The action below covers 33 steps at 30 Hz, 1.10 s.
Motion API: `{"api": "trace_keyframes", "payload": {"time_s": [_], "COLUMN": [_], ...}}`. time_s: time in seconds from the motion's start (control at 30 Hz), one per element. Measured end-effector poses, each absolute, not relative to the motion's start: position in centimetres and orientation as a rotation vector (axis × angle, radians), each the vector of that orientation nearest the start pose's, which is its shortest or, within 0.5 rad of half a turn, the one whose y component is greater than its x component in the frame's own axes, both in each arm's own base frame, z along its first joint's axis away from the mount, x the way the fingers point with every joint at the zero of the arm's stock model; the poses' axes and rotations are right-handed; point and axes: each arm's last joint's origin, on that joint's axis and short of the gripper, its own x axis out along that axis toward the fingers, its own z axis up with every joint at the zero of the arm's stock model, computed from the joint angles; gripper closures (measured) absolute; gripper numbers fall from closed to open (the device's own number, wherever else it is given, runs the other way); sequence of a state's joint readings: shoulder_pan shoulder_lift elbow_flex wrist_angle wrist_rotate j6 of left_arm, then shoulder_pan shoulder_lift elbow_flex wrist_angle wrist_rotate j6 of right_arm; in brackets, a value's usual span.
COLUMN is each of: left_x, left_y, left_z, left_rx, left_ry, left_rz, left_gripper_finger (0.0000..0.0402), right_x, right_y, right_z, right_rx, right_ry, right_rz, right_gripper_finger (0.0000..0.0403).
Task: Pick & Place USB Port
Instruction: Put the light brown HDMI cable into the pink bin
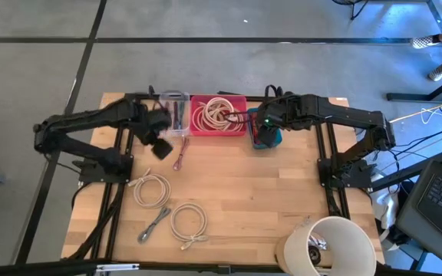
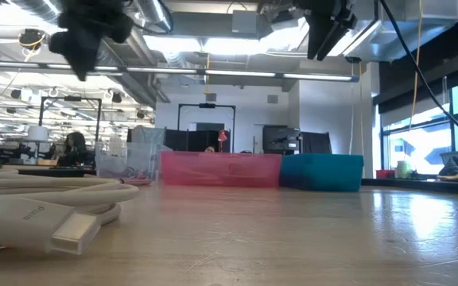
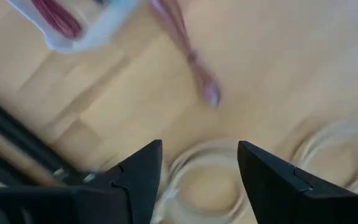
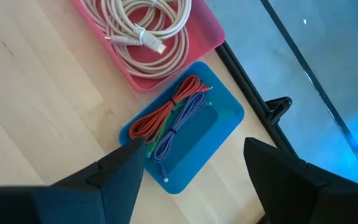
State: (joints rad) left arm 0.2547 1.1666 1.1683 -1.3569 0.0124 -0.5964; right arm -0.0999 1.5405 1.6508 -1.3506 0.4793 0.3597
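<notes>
The pink tray [image 1: 240, 127] sits at the far middle of the table [image 1: 267, 192] and serves as the landmark here. It holds coiled white cables [image 1: 213, 115], seen again in the right wrist view [image 4: 145, 22]. Touching its left side is a clear tray [image 1: 176, 115] with dark red cable inside; touching its right side is a blue tray [image 4: 222, 121] holding a red cable [image 4: 160, 115] and a purple cable [image 4: 179, 124] bundled side by side. The left gripper [image 1: 159, 134] hangs in the air just left of the pink tray, by the clear tray's near corner, its fingers [image 3: 138, 177] spread apart with nothing between them. Below it, just near-left of the pink tray, a pink-red cable [image 1: 181, 153] lies loose on the wood, also seen in the left wrist view [image 3: 188, 53]. Further toward the near edge, well apart from the pink tray, lie two white coils [image 1: 152, 189] [image 1: 188, 222] and a small grey cable [image 1: 153, 226]. The right gripper [image 1: 261, 126] hovers above the blue tray, just right of the pink tray, its fingers [image 4: 114, 177] wide apart and empty. A white lamp-shade-like cylinder [image 1: 332, 245] stands at the near right corner, far from the pink tray. In the low view a white plug [image 2: 74, 230] lies close to the camera, with the three trays in a row beyond.
</notes>
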Motion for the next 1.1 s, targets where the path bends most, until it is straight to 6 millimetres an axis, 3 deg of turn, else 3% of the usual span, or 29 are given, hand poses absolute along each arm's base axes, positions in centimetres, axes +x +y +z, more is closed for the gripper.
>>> {"api": "trace_keyframes", "payload": {"time_s": [0.27,0.53,0.83,1.1], "left_x": [18.0,16.5,16.5,17.0], "left_y": [0.6,-1.3,-3.1,-4.3], "left_z": [29.7,23.1,18.4,18.3], "left_rx": [-0.200,-0.003,0.009,-0.029], "left_ry": [1.483,1.726,1.623,1.587], "left_rz": [0.394,0.184,0.022,-0.092], "left_gripper_finger": [0.0199,0.0199,0.0199,0.0199], "right_x": [27.7,27.7,27.7,28.0], "right_y": [-4.6,-4.5,-4.5,-4.6], "right_z": [36.6,36.6,36.6,36.7], "right_rx": [0.070,0.069,0.079,0.089], "right_ry": [1.112,1.115,1.112,1.078], "right_rz": [-0.718,-0.707,-0.710,-0.709], "right_gripper_finger": [0.0128,0.0128,0.0128,0.0128]}}
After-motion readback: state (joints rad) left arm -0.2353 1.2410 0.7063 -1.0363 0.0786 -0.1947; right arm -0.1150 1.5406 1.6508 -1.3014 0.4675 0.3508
